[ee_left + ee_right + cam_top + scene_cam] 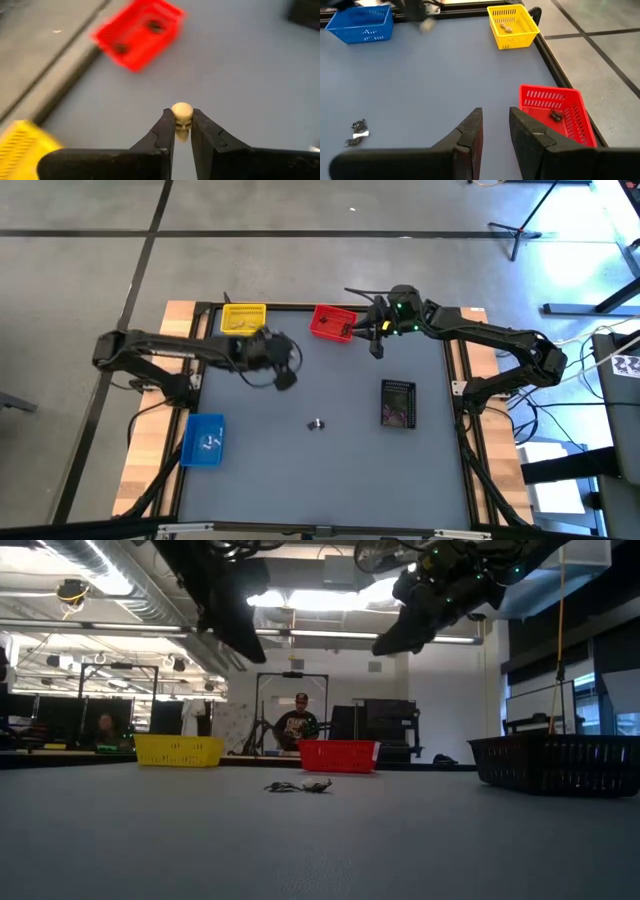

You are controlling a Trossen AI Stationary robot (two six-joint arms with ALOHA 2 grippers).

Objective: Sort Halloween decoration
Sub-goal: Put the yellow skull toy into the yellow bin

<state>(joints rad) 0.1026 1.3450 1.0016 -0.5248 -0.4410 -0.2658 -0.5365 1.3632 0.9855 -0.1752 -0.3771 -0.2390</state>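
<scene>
My left gripper [285, 378] hangs above the grey table [330, 470], right of the yellow bin [243, 318], shut on a pale tan skull trinket [182, 114]. My right gripper [495, 131] hovers open beside the red bin [332, 323] with nothing between its fingers. A small cluster of dark and white trinkets [316, 424] lies on the table's middle, also seen in the right wrist view as trinkets [357, 133]. The yellow bin [512, 25] holds tan pieces, and the red bin [559, 114] holds two dark pieces. My left gripper pinches the tan skull by its two sides [181, 127] between its two fingertips. The fingers slant down toward the table. The skull sits upright in the hold, its crown above the fingertips, lifted clear of the table.
A blue bin [204, 438] stands near the table's left front, a black bin [398, 402] at the right. Wooden rails [150, 440] edge the table. In the low view, people [297, 723] show in the room beyond the far edge.
</scene>
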